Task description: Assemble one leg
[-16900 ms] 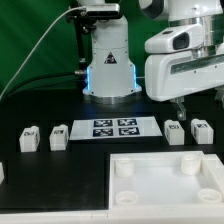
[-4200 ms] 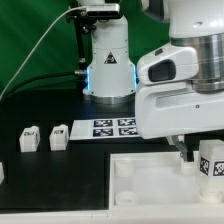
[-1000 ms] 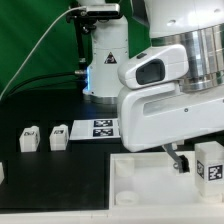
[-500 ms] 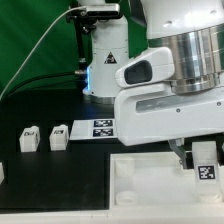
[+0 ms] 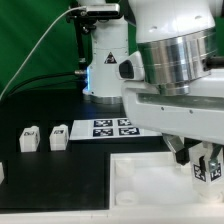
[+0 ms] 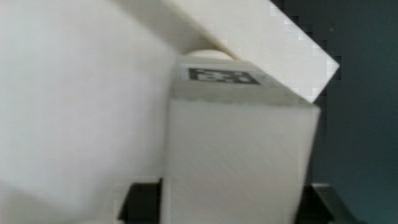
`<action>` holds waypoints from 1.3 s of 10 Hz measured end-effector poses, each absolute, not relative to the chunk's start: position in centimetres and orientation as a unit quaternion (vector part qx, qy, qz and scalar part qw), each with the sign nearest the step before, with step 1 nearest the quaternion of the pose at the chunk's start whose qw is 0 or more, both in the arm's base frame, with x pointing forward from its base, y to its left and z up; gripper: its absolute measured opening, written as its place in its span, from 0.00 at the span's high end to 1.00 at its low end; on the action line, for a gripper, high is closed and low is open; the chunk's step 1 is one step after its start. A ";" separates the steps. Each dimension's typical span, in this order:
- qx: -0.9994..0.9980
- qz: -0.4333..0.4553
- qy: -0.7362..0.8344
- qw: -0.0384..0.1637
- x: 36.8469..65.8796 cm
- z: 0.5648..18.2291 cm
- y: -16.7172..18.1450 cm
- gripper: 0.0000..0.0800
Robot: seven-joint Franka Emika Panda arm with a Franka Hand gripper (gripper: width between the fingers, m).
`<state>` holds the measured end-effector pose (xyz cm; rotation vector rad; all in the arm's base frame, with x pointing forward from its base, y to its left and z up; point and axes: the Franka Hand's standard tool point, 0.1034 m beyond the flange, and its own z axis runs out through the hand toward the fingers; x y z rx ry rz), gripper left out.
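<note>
A white leg (image 5: 206,170) with a black-and-white tag stands upright over the right corner of the large white square top (image 5: 150,171). My gripper (image 5: 203,163) is shut on it, one dark finger on each side. In the wrist view the leg (image 6: 240,140) fills the middle, its tag facing the camera, and reaches down between my gripper's (image 6: 231,206) dark fingers (image 6: 143,202). The top's white surface lies behind it. Whether the leg's lower end sits in a corner socket is hidden.
Two more legs (image 5: 30,139) (image 5: 58,136) stand on the black table at the exterior view's left, and a third (image 5: 2,172) shows at the left edge. The marker board (image 5: 110,127) lies behind the top. The robot's base (image 5: 105,65) rises at the back.
The jaws have closed in on the leg. The wrist has turned and come lower over the top's right corner, and the leg has shifted slightly with it.
</note>
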<state>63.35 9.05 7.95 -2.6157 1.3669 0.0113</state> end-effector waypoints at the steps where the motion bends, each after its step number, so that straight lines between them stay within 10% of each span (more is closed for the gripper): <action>1: -0.858 0.010 0.505 0.098 63.1 7.9 9.1 0.63; 6: -0.817 0.023 0.567 0.104 62.6 7.8 9.5 0.63; 8: -0.889 0.014 0.450 0.087 62.4 8.0 10.2 0.25; 13: -0.982 -0.007 0.172 0.076 62.6 8.0 10.5 0.19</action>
